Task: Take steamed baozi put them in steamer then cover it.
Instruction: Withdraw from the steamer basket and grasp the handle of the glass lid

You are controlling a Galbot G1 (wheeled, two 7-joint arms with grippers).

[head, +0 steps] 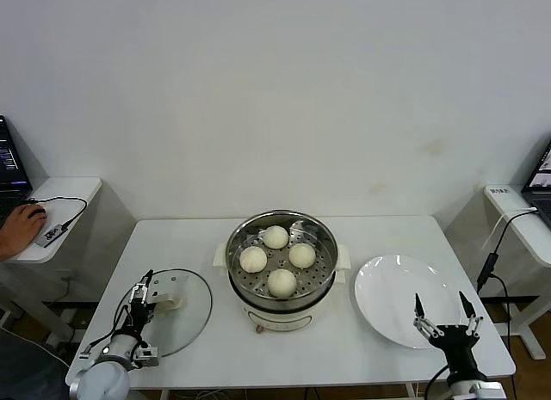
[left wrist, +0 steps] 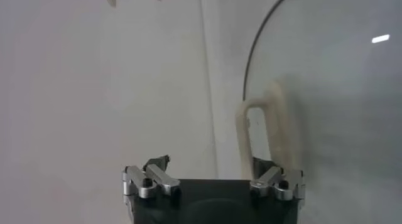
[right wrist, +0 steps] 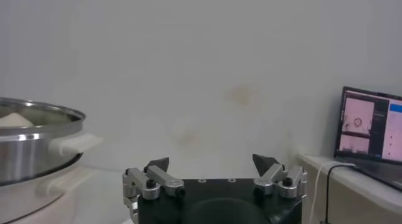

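Note:
The steamer (head: 281, 307) stands uncovered mid-table, and several steamed baozi (head: 276, 237) lie on its perforated tray. Its steel rim (right wrist: 31, 122) also shows in the right wrist view. The cover (head: 191, 318), a clear glass lid, lies flat on the table to the left of the steamer. My left gripper (head: 142, 288) is open just above the lid's near-left part, by its cream handle (left wrist: 260, 131), and holds nothing. At the front right my right gripper (head: 440, 301) hangs open and empty over the near edge of the white plate (head: 392, 288).
Side desks flank the table. The left one carries a laptop, and a person's hand (head: 21, 219) rests on a mouse there. The right one holds another laptop (right wrist: 370, 125) with cables hanging down. The table's front edge lies just below both grippers.

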